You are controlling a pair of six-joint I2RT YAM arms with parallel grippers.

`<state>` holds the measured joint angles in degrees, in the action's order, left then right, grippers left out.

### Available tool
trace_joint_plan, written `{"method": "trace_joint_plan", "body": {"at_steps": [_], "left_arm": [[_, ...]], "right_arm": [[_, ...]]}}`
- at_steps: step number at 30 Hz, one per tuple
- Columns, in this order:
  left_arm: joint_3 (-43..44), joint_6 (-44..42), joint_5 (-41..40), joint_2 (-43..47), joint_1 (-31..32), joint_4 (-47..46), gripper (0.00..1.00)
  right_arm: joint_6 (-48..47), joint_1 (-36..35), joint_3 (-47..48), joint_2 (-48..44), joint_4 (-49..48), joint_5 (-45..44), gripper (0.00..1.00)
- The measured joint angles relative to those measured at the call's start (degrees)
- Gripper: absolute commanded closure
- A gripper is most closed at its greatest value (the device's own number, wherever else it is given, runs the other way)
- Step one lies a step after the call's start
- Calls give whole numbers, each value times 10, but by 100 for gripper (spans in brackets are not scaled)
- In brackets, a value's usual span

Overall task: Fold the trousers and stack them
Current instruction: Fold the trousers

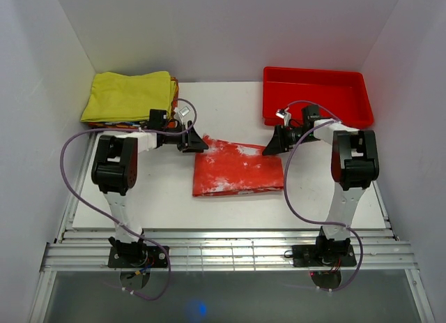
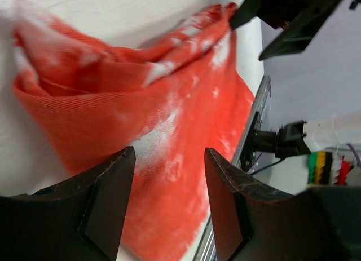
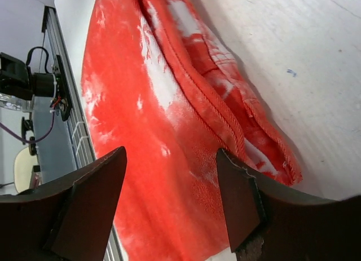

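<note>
**Left gripper** [image 2: 169, 155]: the jaws stand moderately wide, with nothing clamped between them. Through the gap, the wrist view shows only the trousers [image 1: 238, 171] lying below. Whether the fingertips rest on the cloth cannot be determined. From above, this gripper sits at the far left corner of the garment.

**Right gripper** [image 3: 170, 155]: the jaws are likewise apart, with no cloth pinched. It sits at the far right corner of the trousers, over their layered, seamed edge. Contact with the fabric cannot be confirmed.

**Trousers:** folded into a rough rectangle, lying flat on the white table [image 1: 160, 197] between the two arms. A yellow garment [image 1: 129, 94] lies at the far left corner of the table and a red tray [image 1: 317, 93] at the far right, both apart from the trousers.

**Obscured:** in the overhead view both gripper bodies cover the trousers' far corners. Each wrist view cuts the cloth off at the frame edge, and the nearest fabric in the left wrist view is blurred. Items beneath the yellow garment show only as coloured edges.
</note>
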<state>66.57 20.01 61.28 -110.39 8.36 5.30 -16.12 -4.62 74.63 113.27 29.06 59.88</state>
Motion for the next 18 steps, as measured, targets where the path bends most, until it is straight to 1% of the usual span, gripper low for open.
{"method": "trace_joint_plan", "body": {"at_steps": [3, 5, 8, 9, 11, 12, 13, 15, 18], "left_arm": [[15, 31, -20, -71, -2, -28, 37], [37, 47, -7, -109, -4, -26, 37], [59, 44, -4, -115, -5, -13, 31], [63, 37, -5, -110, -5, -7, 27], [64, 14, -12, -94, -5, 14, 17], [65, -1, -18, -79, -5, 30, 3], [65, -16, -28, -60, -6, 50, 2], [66, -35, -47, -13, -12, 87, 2], [66, -51, -69, 90, -38, 124, 2]], "right_arm": [[26, 1, -10, 30, -39, 2, 30], [38, 4, -14, 34, -52, 6, 31], [40, 4, -14, 31, -54, 3, 31], [38, 3, -14, 26, -51, -2, 32], [31, 1, -17, 4, -42, -23, 32], [25, 0, -19, -14, -33, -36, 30], [19, -2, -21, -38, -26, -50, 30], [8, -9, -22, -89, -12, -74, 25], [-12, -28, -23, -193, -5, -125, 21]]}}
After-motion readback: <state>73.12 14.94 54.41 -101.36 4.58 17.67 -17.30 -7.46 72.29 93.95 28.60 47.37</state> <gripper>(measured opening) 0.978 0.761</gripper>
